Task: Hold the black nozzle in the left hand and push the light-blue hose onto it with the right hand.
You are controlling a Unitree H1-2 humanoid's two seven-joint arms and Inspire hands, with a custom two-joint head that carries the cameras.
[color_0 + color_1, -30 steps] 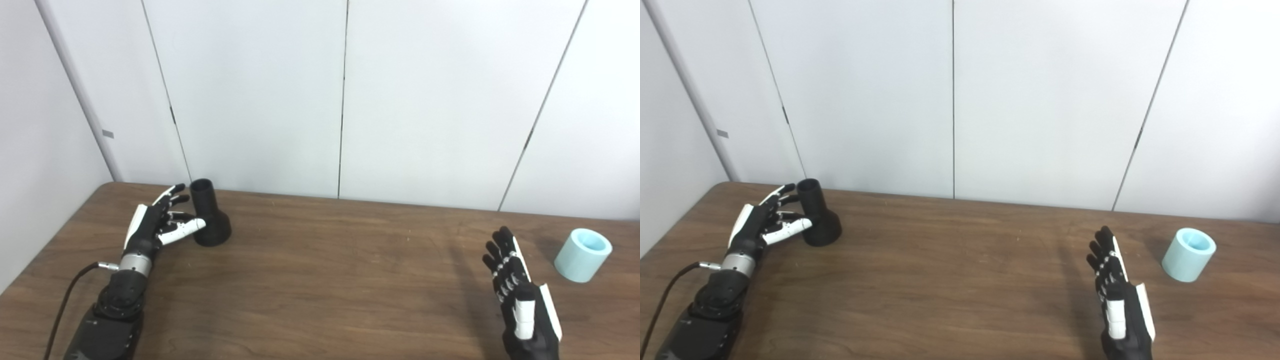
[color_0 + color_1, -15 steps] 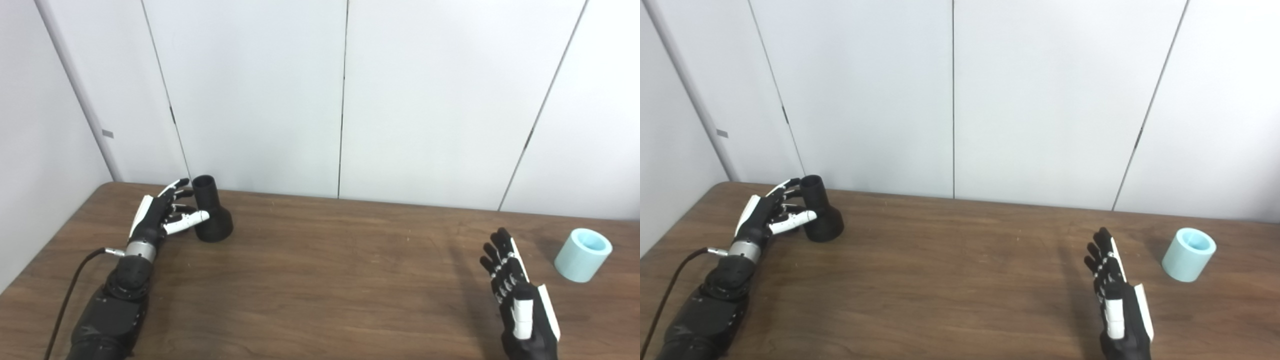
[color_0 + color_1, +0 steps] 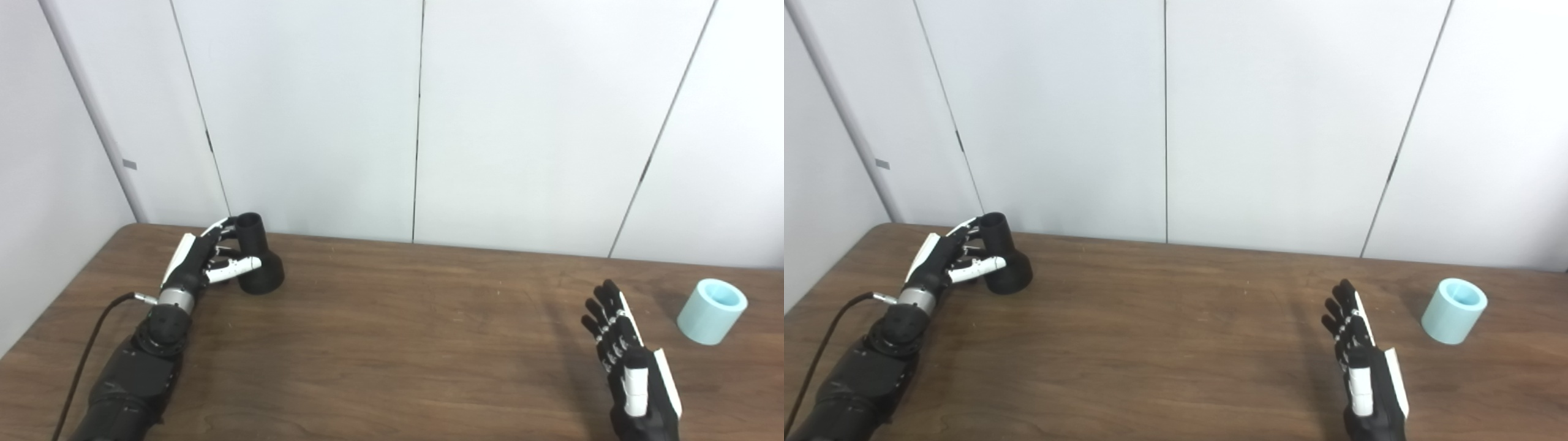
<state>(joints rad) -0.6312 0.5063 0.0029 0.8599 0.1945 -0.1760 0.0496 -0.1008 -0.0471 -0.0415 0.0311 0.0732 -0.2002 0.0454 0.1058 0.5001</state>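
Both cameras sit side by side at head height, looking forward and down across the table (image 3: 392, 343) toward the panelled wall (image 3: 416, 122) at twelve o'clock. The right eye sits slightly to the side, so everything slides a little left. They share nearly the whole tabletop, seen from close range.

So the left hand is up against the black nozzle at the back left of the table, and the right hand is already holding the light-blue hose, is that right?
Not quite. The right hand holds nothing: it is open, fingers apart, and the light-blue hose stands apart from it on the table, as the left eye view shows. The rest holds: the left hand is against the black nozzle at the back left.
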